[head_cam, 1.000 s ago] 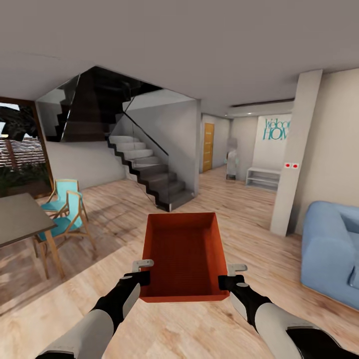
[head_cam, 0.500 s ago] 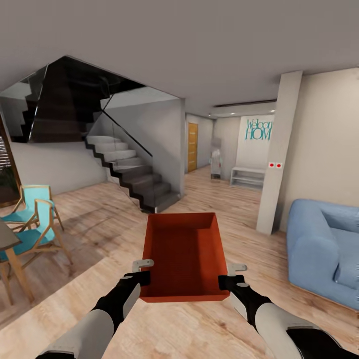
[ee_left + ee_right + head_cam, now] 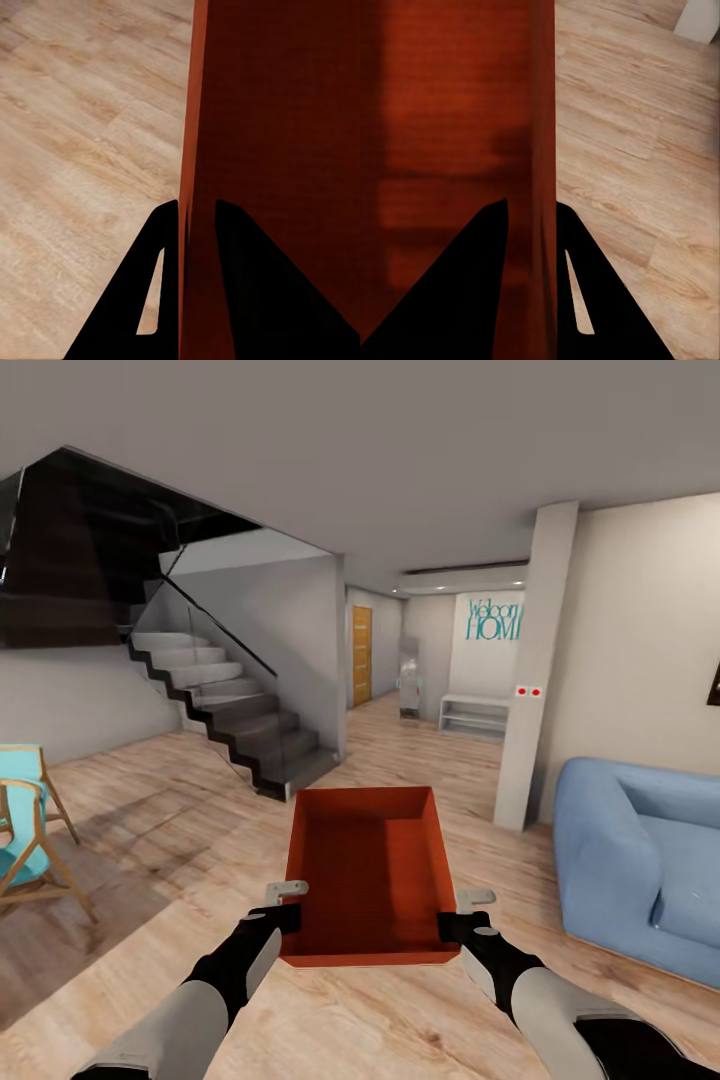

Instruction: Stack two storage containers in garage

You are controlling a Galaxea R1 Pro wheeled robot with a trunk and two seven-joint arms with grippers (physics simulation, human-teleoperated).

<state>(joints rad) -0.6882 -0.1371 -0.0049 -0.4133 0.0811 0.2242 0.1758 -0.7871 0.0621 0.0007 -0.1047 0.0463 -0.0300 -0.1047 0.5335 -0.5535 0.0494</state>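
I carry one orange-red storage container (image 3: 365,865), open side up and empty, held level in front of me above the living room's light wood-plank floor. My left gripper (image 3: 286,913) is shut on its left wall near the front corner; the wall (image 3: 196,150) sits pinched between two black fingers (image 3: 154,247). My right gripper (image 3: 450,922) is shut on the right wall in the same way, and that wall (image 3: 540,135) runs between its fingers (image 3: 574,247). The garage is out of view.
A blue sofa (image 3: 640,865) stands at the right. A cream column (image 3: 532,660) rises ahead right. Dark stairs with a glass rail (image 3: 235,725) climb at the left, a teal chair (image 3: 25,830) stands at the far left. A hallway with a yellow door (image 3: 361,656) opens ahead.
The whole view has swung to the right: chairs and table slid off to the left, the sofa came further in. The container and both grippers kept their place relative to me.
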